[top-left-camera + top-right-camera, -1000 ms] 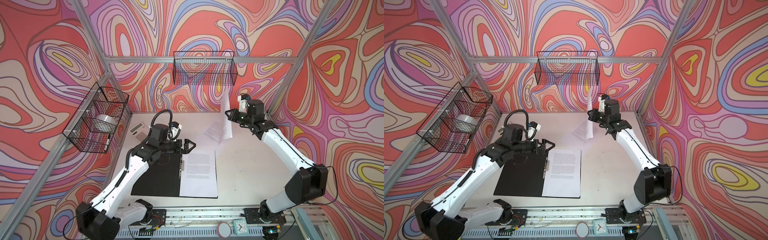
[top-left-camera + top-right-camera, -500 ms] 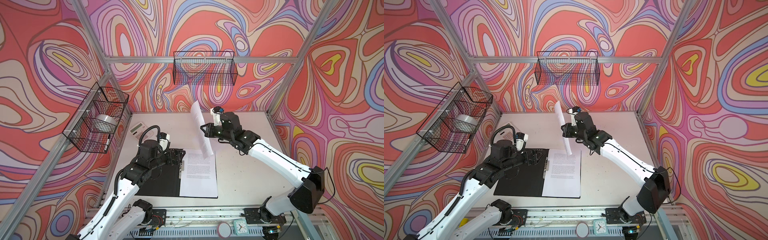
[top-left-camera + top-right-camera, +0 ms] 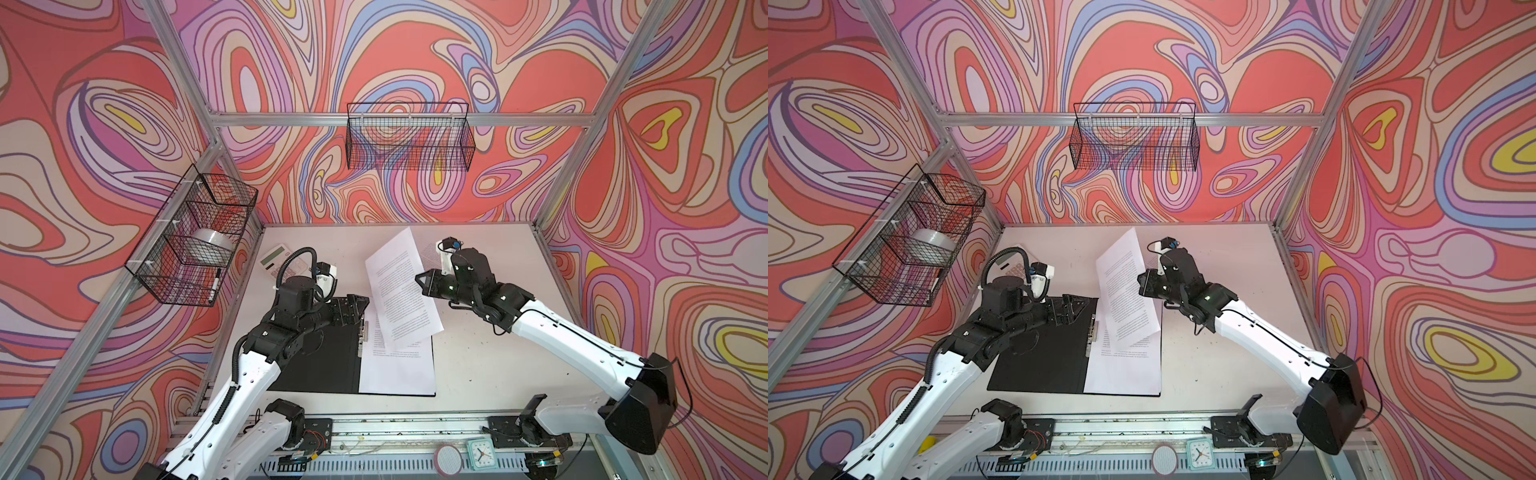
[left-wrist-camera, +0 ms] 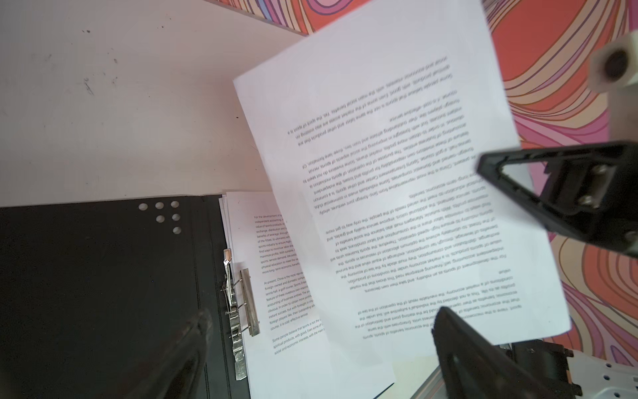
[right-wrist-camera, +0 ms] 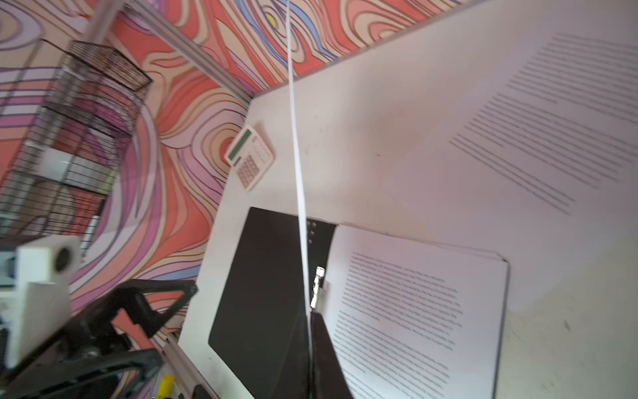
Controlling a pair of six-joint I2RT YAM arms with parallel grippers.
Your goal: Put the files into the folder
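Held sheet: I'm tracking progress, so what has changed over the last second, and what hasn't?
The right pincer, shut on the sheet, carried it from the back of the table forward and leftward, over the open folder. The left pincer drew back slightly, open. The folder, the stack in it and the calculator stayed put.

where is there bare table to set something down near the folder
Free: the table between the folder and the right arm; the far strip between the calculator and the held sheet. Crowded: over the folder's clip, by the left gripper.
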